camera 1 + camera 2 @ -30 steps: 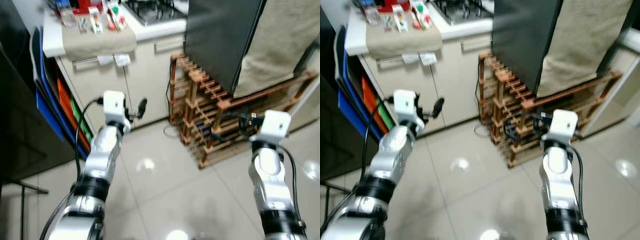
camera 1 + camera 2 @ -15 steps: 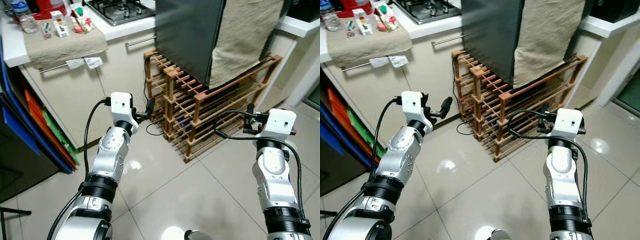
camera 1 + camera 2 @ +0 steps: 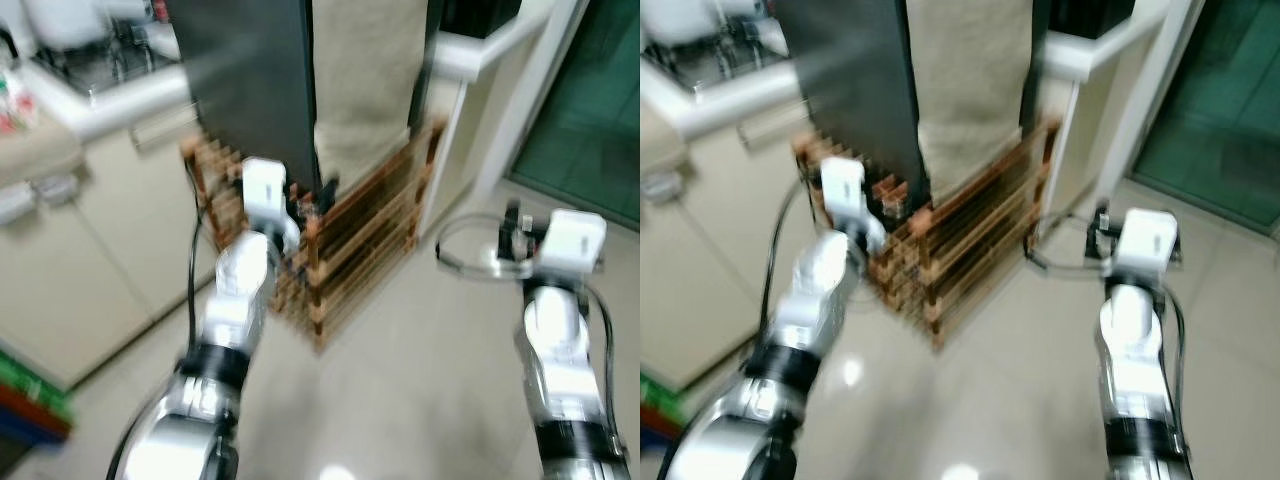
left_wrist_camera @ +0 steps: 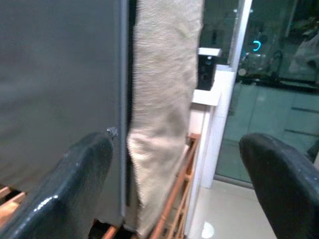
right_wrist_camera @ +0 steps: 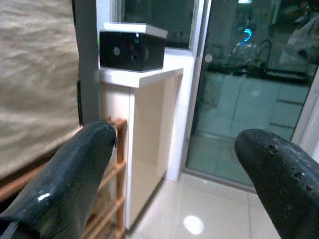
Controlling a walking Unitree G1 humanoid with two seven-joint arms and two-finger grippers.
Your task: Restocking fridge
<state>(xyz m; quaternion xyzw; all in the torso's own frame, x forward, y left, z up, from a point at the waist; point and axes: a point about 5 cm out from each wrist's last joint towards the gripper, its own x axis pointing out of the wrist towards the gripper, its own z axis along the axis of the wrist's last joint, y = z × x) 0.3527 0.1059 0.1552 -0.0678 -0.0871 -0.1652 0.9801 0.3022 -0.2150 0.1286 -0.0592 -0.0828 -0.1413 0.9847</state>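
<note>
pale tiled floor (image 3: 420, 400) spreads under me, with a wooden slatted rack (image 3: 350, 250) standing against a tall dark appliance (image 3: 245, 90) ahead; a beige cloth (image 3: 365, 80) hangs down its front. i take that dark body to be the fridge, though its door and handle are too blurred to pick out. to the left runs a cream cabinet front (image 3: 90, 260) under a pale worktop (image 3: 110, 100); whatever sits on that worktop is a smear. on the far right there is a green glass door (image 3: 590, 110).

my left hand (image 4: 174, 184) is raised in front of the rack and the lower edge of the dark fridge panel, its fingers spread wide with nothing between them. looking along it i see the grey panel edge and the cloth just beside it, near but apart from my fingertips. my right hand (image 5: 184, 169) is also spread and empty, held up over bare floor to the right of the rack, facing a white ledge that carries a small black box (image 5: 132, 50) and the glass door beyond it.

as i judge it, restocking has hardly begun: i carry no item and the fridge looks shut. what is left is nearly everything — open the door, fetch goods, place them inside. the fridge lies ahead and left of centre, nearer my left hand than my right.
</note>
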